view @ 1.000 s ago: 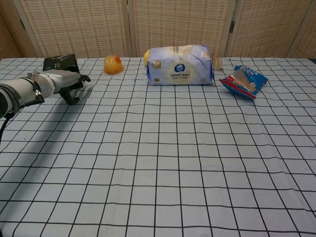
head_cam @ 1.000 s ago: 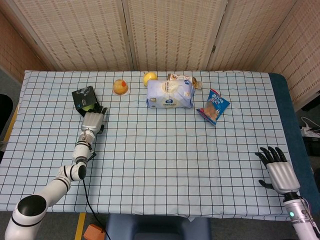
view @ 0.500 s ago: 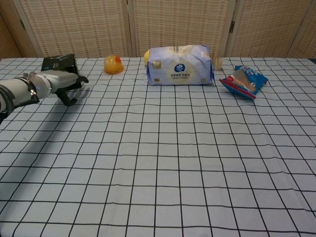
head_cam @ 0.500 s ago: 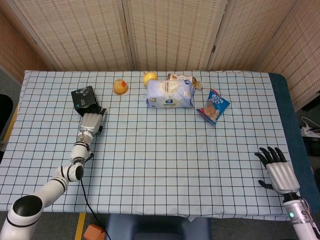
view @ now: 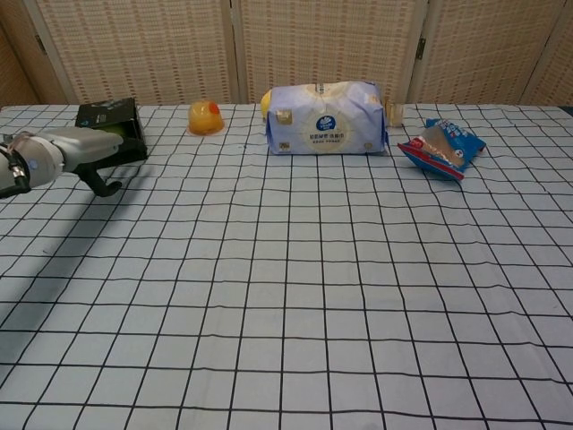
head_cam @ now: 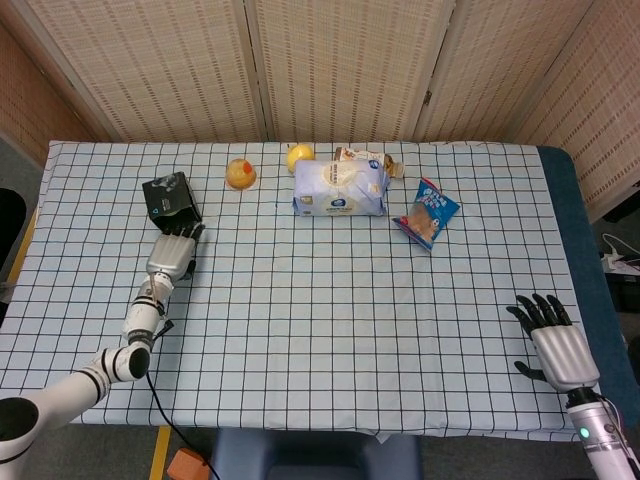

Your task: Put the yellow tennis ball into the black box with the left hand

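The yellow tennis ball (head_cam: pixel 300 156) lies at the far edge of the table, behind the left end of a white tissue pack; in the chest view only a sliver of the ball (view: pixel 265 100) shows past the pack. The black box (head_cam: pixel 172 196) (view: pixel 113 128) sits at the far left. My left hand (head_cam: pixel 172 256) (view: pixel 79 151) hovers just in front of the box, fingers stretched out, holding nothing, far from the ball. My right hand (head_cam: pixel 553 340) hovers open near the front right corner, seen only in the head view.
A yellow-orange rubber duck (head_cam: pixel 239 173) (view: pixel 205 117) stands between box and ball. The tissue pack (head_cam: pixel 340 188) (view: pixel 327 118), a small bottle (view: pixel 394 114) behind it and a blue snack bag (head_cam: pixel 427 213) (view: pixel 443 147) lie far centre-right on the checked cloth (head_cam: pixel 330 320).
My left hand has drawn back from the black box toward the near left, and its arm has slid left out of much of the chest view. The right hand is still.
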Robot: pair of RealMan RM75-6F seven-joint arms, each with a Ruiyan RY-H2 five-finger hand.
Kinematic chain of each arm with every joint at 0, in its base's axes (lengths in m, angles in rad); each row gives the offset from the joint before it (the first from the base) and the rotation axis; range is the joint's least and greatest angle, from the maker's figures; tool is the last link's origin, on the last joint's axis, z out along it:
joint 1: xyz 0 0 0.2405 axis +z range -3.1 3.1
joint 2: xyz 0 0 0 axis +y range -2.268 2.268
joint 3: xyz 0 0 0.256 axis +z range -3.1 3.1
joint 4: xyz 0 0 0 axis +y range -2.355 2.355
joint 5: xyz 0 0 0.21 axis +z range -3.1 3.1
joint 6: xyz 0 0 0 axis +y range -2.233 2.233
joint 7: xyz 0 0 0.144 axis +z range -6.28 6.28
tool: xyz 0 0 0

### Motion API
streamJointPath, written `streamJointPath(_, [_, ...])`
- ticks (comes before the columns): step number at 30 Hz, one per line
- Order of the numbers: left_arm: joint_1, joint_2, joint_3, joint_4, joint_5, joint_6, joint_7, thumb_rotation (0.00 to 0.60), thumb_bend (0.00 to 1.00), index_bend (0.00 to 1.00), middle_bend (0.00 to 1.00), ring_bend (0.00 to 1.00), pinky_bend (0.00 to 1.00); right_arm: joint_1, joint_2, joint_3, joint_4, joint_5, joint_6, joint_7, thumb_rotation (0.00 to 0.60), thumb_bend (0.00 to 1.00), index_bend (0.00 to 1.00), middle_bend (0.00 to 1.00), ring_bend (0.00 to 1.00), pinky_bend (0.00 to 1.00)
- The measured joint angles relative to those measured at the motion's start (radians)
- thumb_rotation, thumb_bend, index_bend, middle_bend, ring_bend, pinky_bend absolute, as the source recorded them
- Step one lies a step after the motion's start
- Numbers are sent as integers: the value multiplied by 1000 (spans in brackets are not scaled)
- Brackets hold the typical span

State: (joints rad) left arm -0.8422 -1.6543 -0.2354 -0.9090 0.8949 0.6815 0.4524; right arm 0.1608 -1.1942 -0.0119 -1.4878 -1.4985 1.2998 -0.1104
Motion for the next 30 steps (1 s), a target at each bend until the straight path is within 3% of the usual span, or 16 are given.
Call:
streamJointPath(4, [46,74,41,-94,28,70,22,600,503,29,77,45,124,-1,1,-2,-3,-4,3,-2,600,65,182,76,16,0])
streamJointPath(11, [120,158,117,-201,184,195,-15,600,501,191,198,118,130,0,0,-5,-3,-7,-2,-8,600,65,182,76,16,0])
streamJointPath(18, [196,231,192,-276,361,323,-114,600,502,222,220,128,133,-1,1,-7,-5,-12,2,-3,600,64,182,76,16,0])
streamJointPath(26, [280,292,283,-293,566,469,-233,600,504,229,233,129,133,1,4,-6,-9,-13,0,4,600,65,182,76,16,0])
streamJointPath(30, [354,290,311,-239,595,561,-255,600,503,244,237,128,132,2,4,-4,-8,-11,-2,4,600,64,182,76,16,0])
